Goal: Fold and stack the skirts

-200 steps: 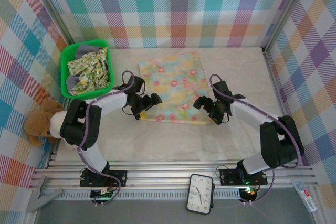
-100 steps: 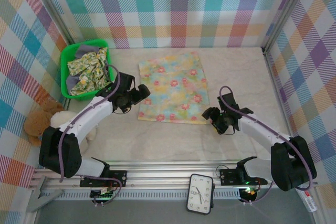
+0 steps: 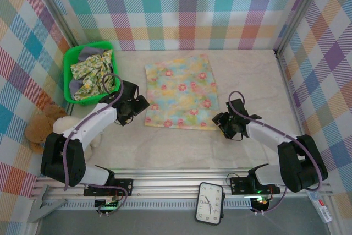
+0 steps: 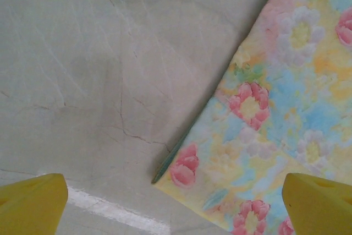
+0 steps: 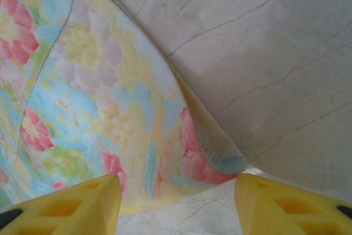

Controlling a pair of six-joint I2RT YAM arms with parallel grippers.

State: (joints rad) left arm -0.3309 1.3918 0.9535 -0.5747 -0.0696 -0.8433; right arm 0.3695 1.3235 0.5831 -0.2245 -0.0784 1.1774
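- Between the yellow fingers (image 5: 66,202) of the right gripper (image 5: 173,202) lay the near right corner of the pastel floral skirt (image 5: 99,97), curled a little off the surface. The jaws stood partly apart on either side of it and pinched nothing, which read as lining up a grip for the fold.
- Under the left gripper (image 4: 176,202) the jaws were spread wide and held nothing. The skirt's near left corner sat just ahead of them, between the fingers, so this arm looked set to take the matching corner.
- Ahead of both grippers the skirt lay spread flat with fairly straight edges. That layout would let the near hem be carried over toward the far one.
- Beneath the fingers and all around the skirt ran the table (image 3: 247,75), pale and marble-veined. It looked smooth enough for cloth to slide on.
- Beyond the left gripper, off to its left, a green basket (image 3: 66,75) held a crumpled yellow-green floral skirt (image 3: 96,72) and a grey skirt (image 3: 88,54). I judged these to be waiting their turn.
- Behind the left gripper, beside that arm's base, sat a teddy bear (image 3: 41,130). Behind the right gripper, down by the bases, lay a clock (image 3: 210,203).
- Farthest out, plaid walls (image 3: 181,9) closed the table in on three sides.
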